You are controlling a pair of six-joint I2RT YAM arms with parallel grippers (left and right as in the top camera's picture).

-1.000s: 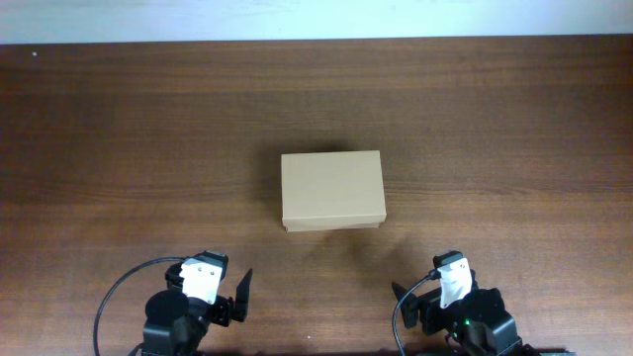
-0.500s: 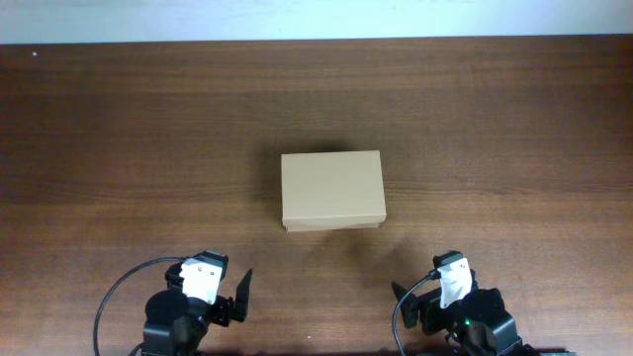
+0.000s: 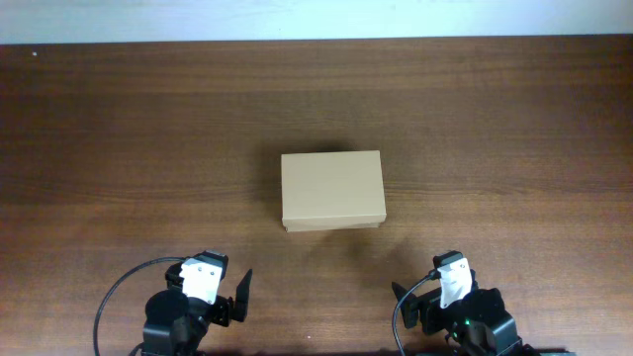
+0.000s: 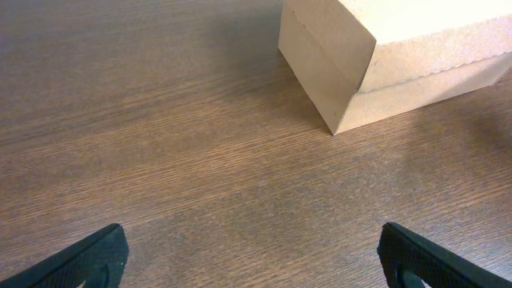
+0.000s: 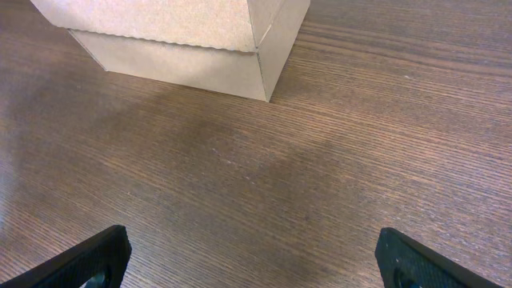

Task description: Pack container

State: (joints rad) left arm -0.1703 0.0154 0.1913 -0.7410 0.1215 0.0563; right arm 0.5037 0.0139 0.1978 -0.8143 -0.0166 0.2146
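The container (image 3: 332, 191), a plain tan cardboard box with its lid down, sits flat in the middle of the dark wooden table (image 3: 119, 148). In the left wrist view the container (image 4: 384, 56) shows at the upper right, one corner toward me. The right wrist view has the container (image 5: 176, 40) at the upper left. My left gripper (image 4: 252, 252) is open over bare wood, well short of the box. The right gripper (image 5: 252, 252) is open too, nothing between its fingers. Both arms rest at the near table edge, left gripper (image 3: 216, 297) and right gripper (image 3: 435, 297).
A pale wall strip (image 3: 316, 18) runs along the table's far edge. A black cable (image 3: 114, 297) loops beside the left arm's base. Wood grain surrounds the box on all sides.
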